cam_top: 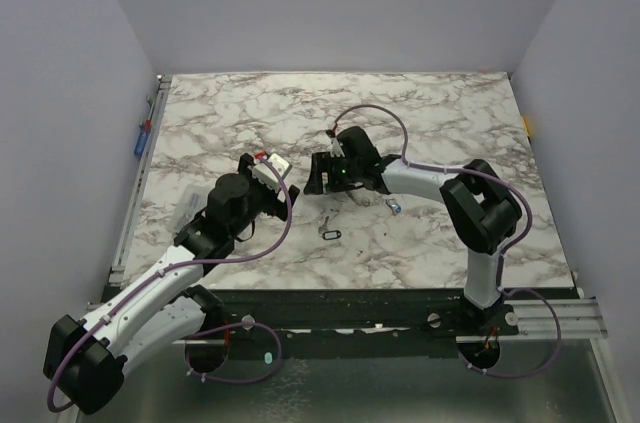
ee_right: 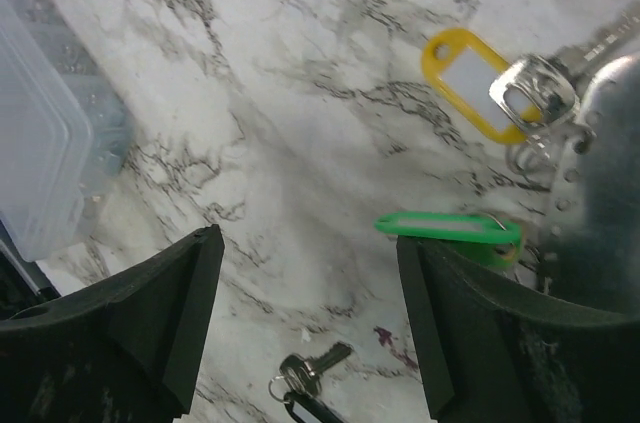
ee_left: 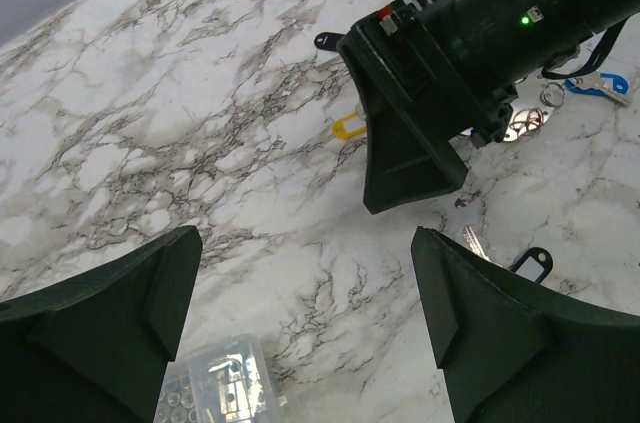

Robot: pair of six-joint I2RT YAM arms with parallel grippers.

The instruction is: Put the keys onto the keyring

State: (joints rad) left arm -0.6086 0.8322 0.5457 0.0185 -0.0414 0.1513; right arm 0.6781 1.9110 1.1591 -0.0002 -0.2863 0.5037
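Right gripper splayed, empty, above marbled counter; settle over green plastic key tag, pinch its flat faces squarely. Left gripper likewise released.

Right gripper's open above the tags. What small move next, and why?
Probably nudge the right gripper sideways toward the green tag: its jaws are open with a small black-tagged key showing between them, and the green tag sits off beside one finger.
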